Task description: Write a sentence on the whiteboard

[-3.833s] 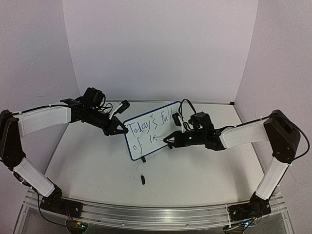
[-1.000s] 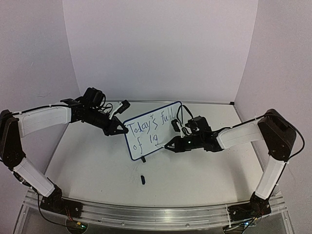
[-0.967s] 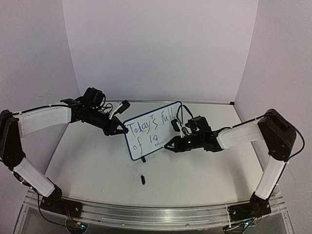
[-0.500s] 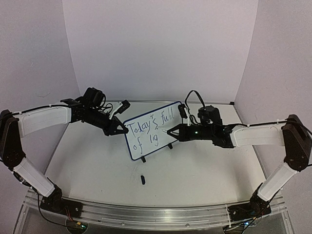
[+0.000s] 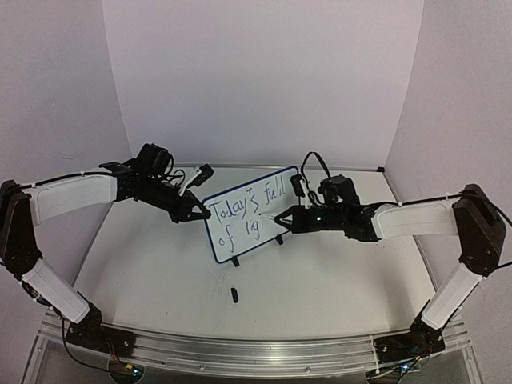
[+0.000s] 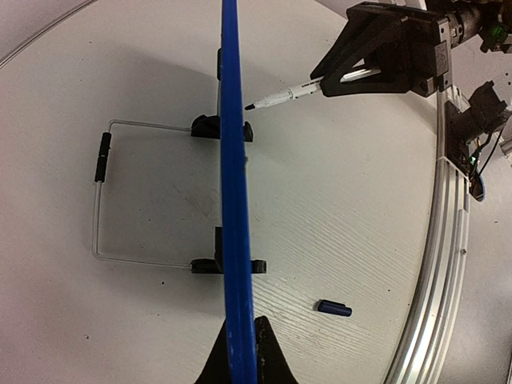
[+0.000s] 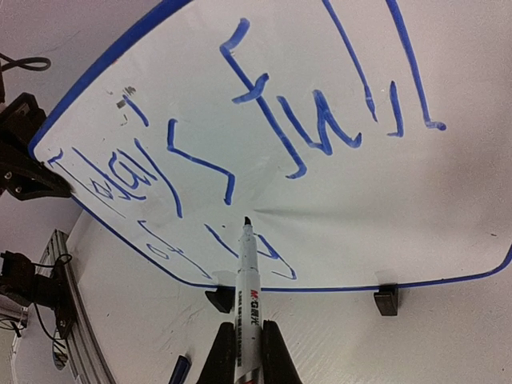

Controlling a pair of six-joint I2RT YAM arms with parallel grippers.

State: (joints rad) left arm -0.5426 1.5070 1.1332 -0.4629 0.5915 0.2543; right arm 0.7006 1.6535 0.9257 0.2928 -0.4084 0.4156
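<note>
Whiteboard (image 5: 240, 246) stands upright on its black clip feet (image 6: 210, 126) at the middle of the bench (image 5: 160, 272), somewhat nearer the far edge than the near one. It is turned so that its left end lies closer to the near edge than its right end, and a wire stand (image 6: 96, 200) rests on the bench behind it. The left arm reaches in from the left edge, and the left end effector (image 5: 196, 214) is closed on the board's blue rim at the left end, pinching it between the fingertips. The right arm stretches across from the right edge, and the right end effector (image 5: 290, 218) is clamped around a slim white marker (image 7: 246, 280), which points at the writing face. The marker's dark tip sits right at the board beside the lower line, though contact cannot be told. The sentence (image 5: 232, 210) runs in blue strokes over two lines, "Today's full" above and "of" with a few more letters below. A small dark cap (image 5: 234, 294) lies on the bench in front of the board, apart from it, toward the near edge.
</note>
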